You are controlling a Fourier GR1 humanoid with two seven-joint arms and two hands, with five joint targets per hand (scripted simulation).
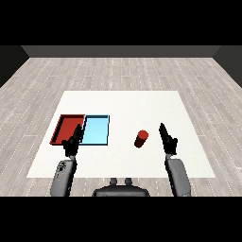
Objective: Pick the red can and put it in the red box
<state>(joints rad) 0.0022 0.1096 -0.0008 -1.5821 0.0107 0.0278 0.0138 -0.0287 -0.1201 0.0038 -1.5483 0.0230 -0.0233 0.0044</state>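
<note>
Place: bare test room | Evidence: white tabletop [123, 101] on grey plank floor [118, 71] (dark walls [118, 51] behind), no furnishings

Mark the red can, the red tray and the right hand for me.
red can [140, 139]: head view, on its side wall.
red tray [67, 126]: head view, on its bare floor.
right hand [167, 138]: head view, on the hand's middle, right of the can.

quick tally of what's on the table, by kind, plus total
Cans: 1, a red cylindrical can
Trays: 2, a red rectangular tray and a light blue rectangular tray
Total: 3
</note>
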